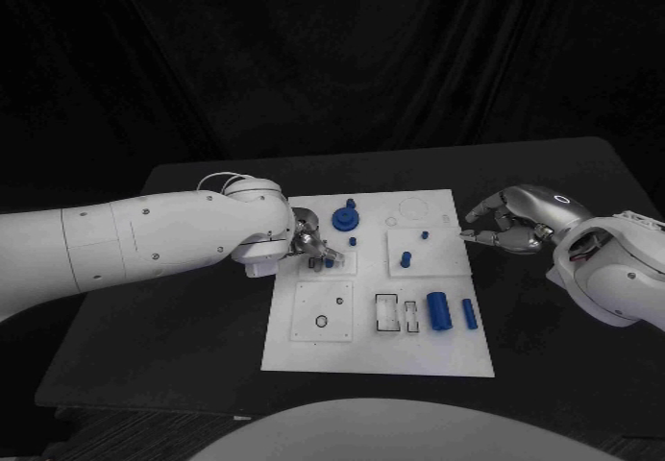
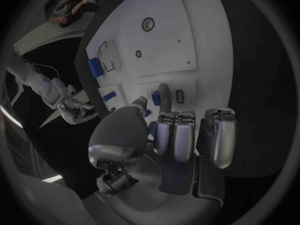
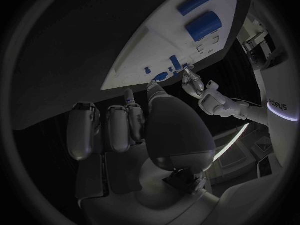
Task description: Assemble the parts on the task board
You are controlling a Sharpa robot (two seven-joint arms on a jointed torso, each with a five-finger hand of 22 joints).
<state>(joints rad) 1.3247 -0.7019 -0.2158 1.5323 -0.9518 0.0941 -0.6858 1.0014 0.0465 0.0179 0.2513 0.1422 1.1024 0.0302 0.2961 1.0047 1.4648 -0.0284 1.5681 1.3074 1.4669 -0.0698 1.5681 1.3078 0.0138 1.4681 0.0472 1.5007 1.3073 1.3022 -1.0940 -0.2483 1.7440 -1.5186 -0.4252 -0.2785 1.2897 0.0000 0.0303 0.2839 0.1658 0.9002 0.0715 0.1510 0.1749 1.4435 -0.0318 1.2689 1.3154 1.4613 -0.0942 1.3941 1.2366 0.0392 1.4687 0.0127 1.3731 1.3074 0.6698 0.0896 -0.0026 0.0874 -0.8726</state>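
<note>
The white task board (image 1: 416, 355) lies in the middle of the black table. On it are a blue gear-like part (image 1: 347, 219), a small blue part (image 1: 354, 240), a blue peg (image 1: 405, 259), and two blue cylinders (image 1: 438, 310) (image 1: 470, 313). My left hand (image 1: 312, 245) hovers low over the board's far left panel. Its thumb (image 2: 134, 110) and one straight finger (image 2: 164, 96) flank a small blue part (image 2: 155, 98); I cannot tell whether they grip it. My right hand (image 1: 502, 226) sits at the board's right edge with fingers (image 3: 119, 127) curled in and nothing seen in them.
A panel with round holes (image 1: 323, 312) and a frame with rectangular slots (image 1: 395, 315) sit on the near half of the board. My left forearm (image 1: 138, 240) crosses the table's left side. Bare black tabletop (image 1: 166, 355) lies left of the board.
</note>
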